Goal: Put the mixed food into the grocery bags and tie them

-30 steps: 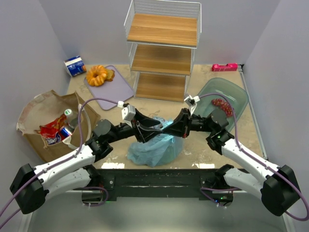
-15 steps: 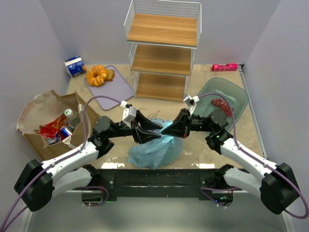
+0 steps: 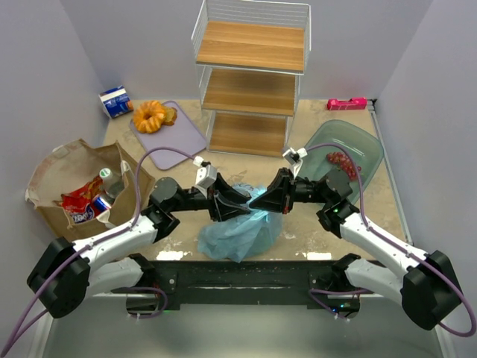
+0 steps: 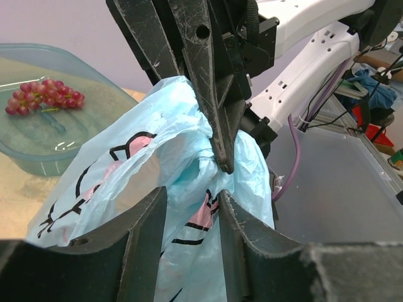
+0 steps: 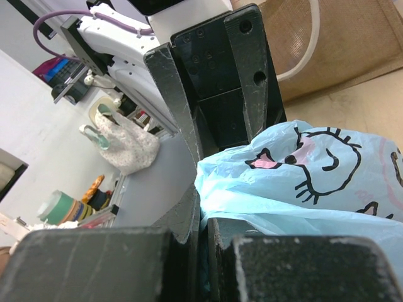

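Note:
The light-blue plastic bag (image 3: 238, 233) lies at the table's near middle, its top gathered between my two grippers. My right gripper (image 3: 258, 200) is shut on a fold of its top; this shows in the right wrist view (image 5: 203, 217) and from the left wrist (image 4: 221, 157). My left gripper (image 3: 240, 203) faces it, jaws open, with bag plastic (image 4: 170, 157) between the fingers (image 4: 145, 220). The brown paper bag (image 3: 67, 160) stands at left holding the red snack packet (image 3: 80, 201), the can (image 3: 97, 209) and the bottle (image 3: 109, 177). Red grapes (image 3: 341, 159) lie in the green bowl (image 3: 367, 145).
A wire rack with wooden shelves (image 3: 250, 82) stands at the back centre. An orange ring pastry (image 3: 150, 115) sits on a purple board (image 3: 179, 138), a blue-white carton (image 3: 116, 101) beside it. A pink object (image 3: 346, 104) lies at the back right.
My left gripper has moved down a little and its jaws have narrowed around the bag's top. The right gripper has kept its hold and barely moved.

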